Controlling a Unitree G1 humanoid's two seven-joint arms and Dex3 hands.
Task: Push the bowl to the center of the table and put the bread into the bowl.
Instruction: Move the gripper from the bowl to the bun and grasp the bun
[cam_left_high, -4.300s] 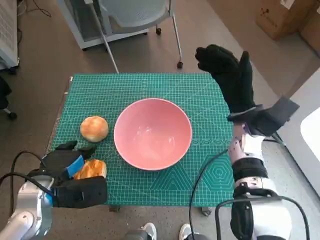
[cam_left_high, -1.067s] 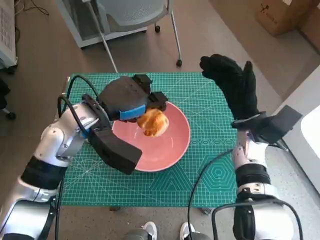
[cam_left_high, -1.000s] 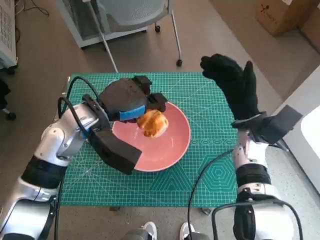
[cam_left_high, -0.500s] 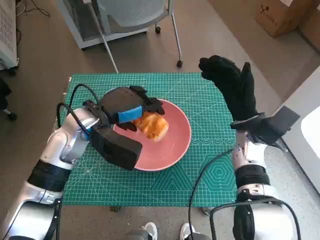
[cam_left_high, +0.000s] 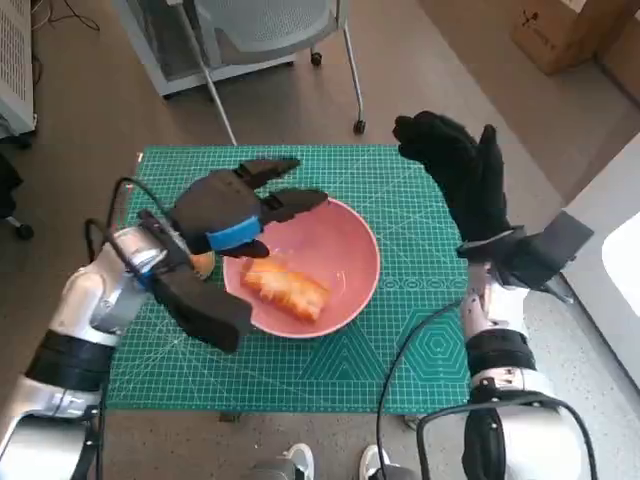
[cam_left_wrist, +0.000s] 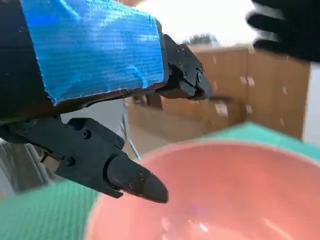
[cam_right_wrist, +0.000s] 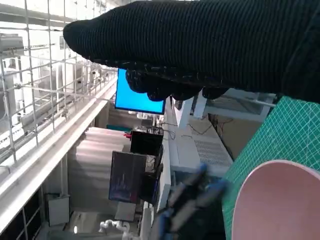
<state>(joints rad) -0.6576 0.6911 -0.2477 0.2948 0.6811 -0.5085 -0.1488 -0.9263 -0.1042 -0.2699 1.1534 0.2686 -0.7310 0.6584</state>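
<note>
Your left hand (cam_left_high: 228, 212) hovers over the far-left rim of the bowl (cam_left_high: 355, 240) with its fingers (cam_left_wrist: 131, 179) spread apart and holding nothing, which reads as a finished drop. One bread (cam_left_high: 286, 286) lies inside the bowl near the tabletop's (cam_left_high: 400, 340) center; a second bread (cam_left_high: 203, 264) peeks out beside the rim. Your right hand (cam_left_high: 460, 172) is raised beyond the tabletop's far-right corner, fingers apart.

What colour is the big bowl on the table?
Pink. The bowl shows best in the head view, sitting on the green cutting mat.
</note>
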